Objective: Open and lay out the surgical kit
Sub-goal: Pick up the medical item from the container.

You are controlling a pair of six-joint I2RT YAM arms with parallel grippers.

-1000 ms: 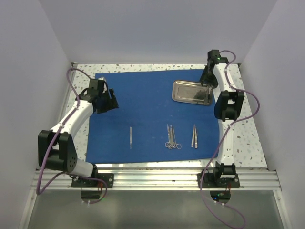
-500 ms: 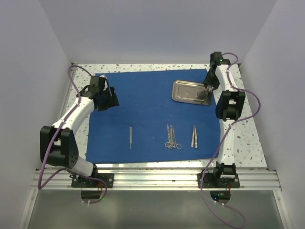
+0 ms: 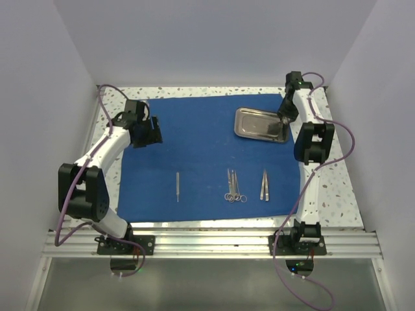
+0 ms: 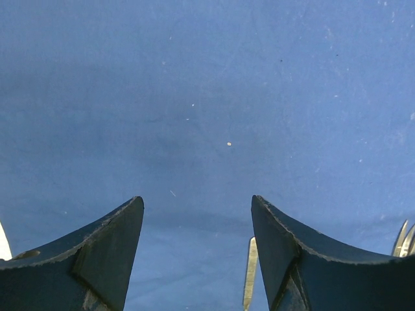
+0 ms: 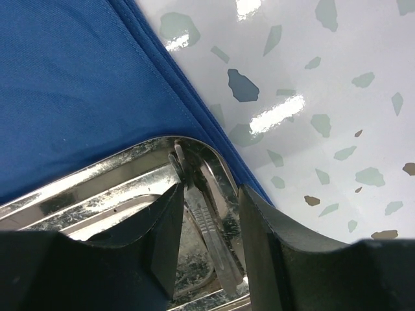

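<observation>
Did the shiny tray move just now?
No. The steel tray sits in the same spot on the blue cloth, near its far right corner.

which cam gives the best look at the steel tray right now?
Top external: the whole steel tray shows, lying on the far right part of the blue cloth. Right wrist shows only one rounded corner of it, between the fingers of the right tool. Left wrist shows none of it, mostly cloth and parts of a few instruments.

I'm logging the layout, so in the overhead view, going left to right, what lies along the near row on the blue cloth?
slim straight silver instrument → ring-handled silver scissors and forceps, lying together → tapered silver tweezers
</observation>
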